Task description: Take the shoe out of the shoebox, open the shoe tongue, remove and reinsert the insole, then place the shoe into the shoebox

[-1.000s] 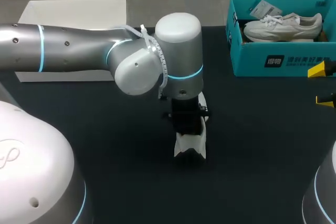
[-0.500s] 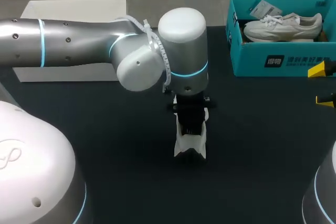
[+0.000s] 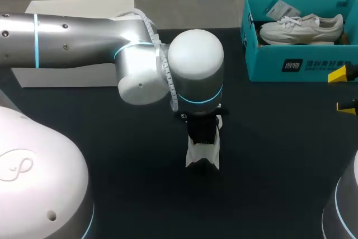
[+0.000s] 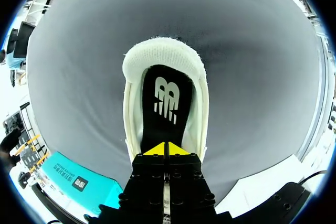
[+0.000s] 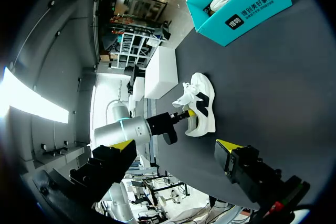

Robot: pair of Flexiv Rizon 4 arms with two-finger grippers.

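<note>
A white shoe (image 3: pixel 202 154) stands on the black table (image 3: pixel 268 155) in the middle, heel toward me. My left arm comes across from the left, and its gripper (image 4: pixel 168 149) points down into the shoe's opening. The yellow tips are pressed together, shut, over the black insole (image 4: pixel 167 98), which lies flat in the heel (image 4: pixel 157 51). I cannot tell whether they pinch it. The teal shoebox (image 3: pixel 302 62) at the back right holds a second white shoe (image 3: pixel 302 26). My right gripper (image 3: pixel 342 90) stands wide open at the right edge, empty, well away from the shoe (image 5: pixel 202 111).
A white box lid (image 3: pixel 78 12) lies at the back left, behind my left arm. The shoebox (image 5: pixel 241 3) and the lid (image 5: pixel 160 72) also show in the right wrist view. Bare black table surrounds the shoe.
My left wrist has swung slightly right and risen a little over the shoe. The shoe and my right arm have stayed in place.
</note>
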